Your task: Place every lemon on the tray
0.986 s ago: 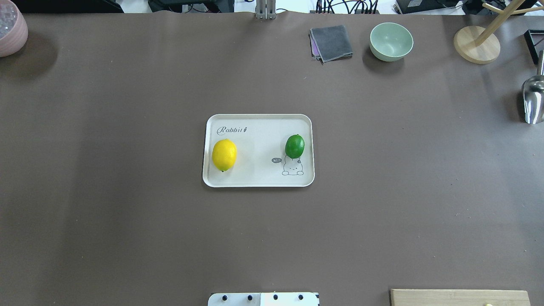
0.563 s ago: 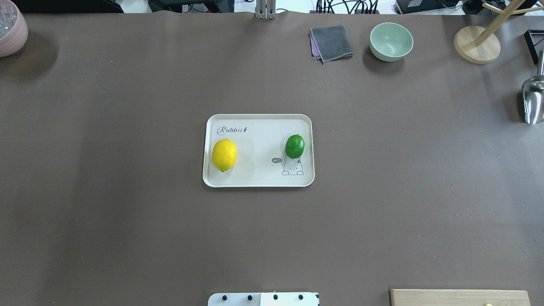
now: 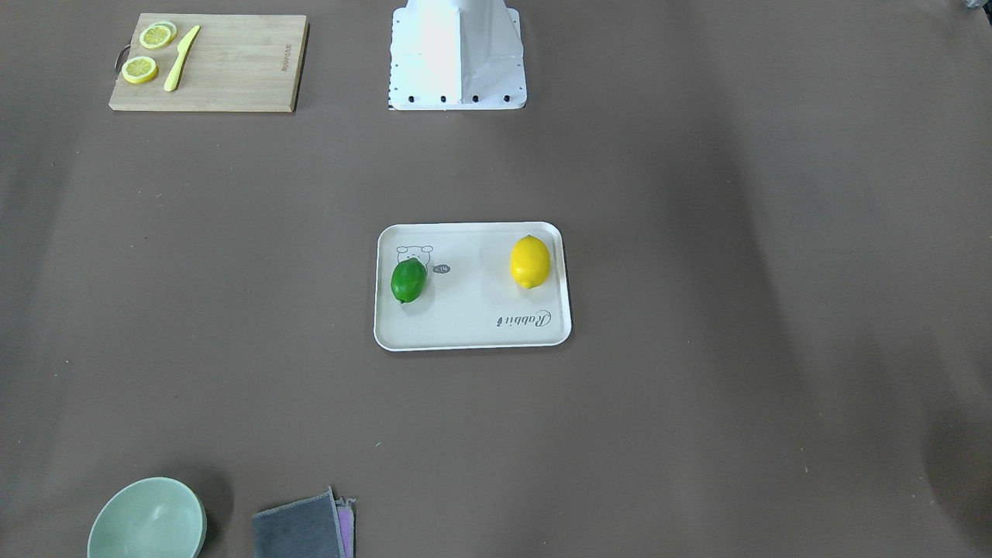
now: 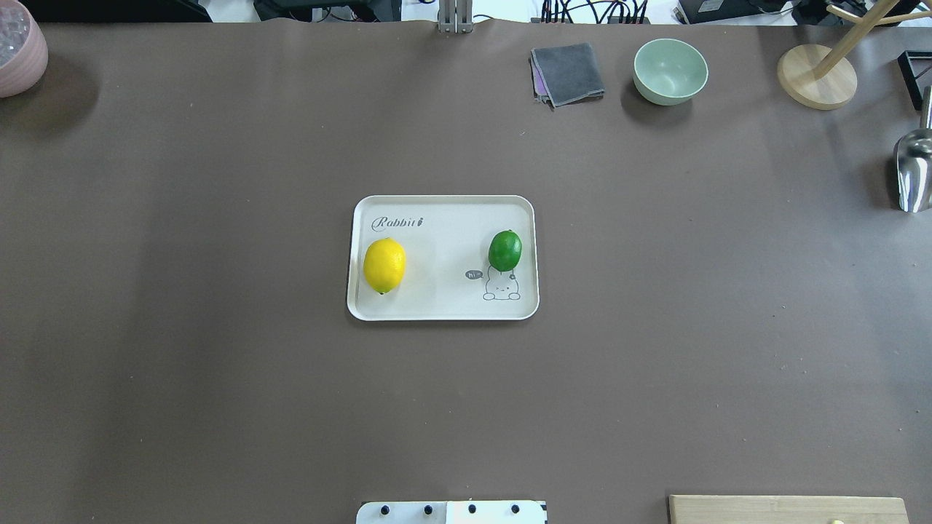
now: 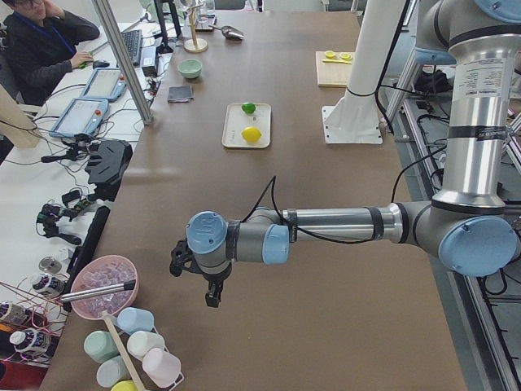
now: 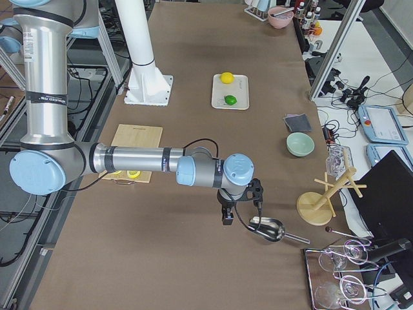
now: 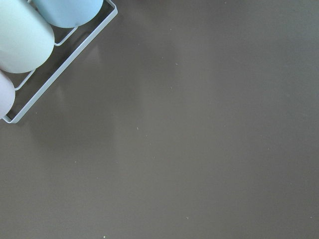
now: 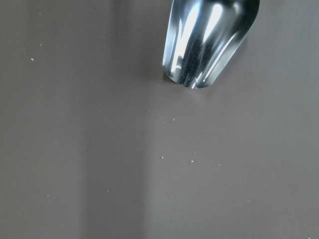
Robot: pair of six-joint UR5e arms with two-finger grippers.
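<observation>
Left gripper (image 5: pixel 212 300), exterior left view only

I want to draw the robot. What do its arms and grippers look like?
Both arms, the left arm and the right arm, are shiny silver tubes with light-blue round caps at grey joints. A thin black cable loops along each forearm. The left gripper and right gripper are small and black.
</observation>
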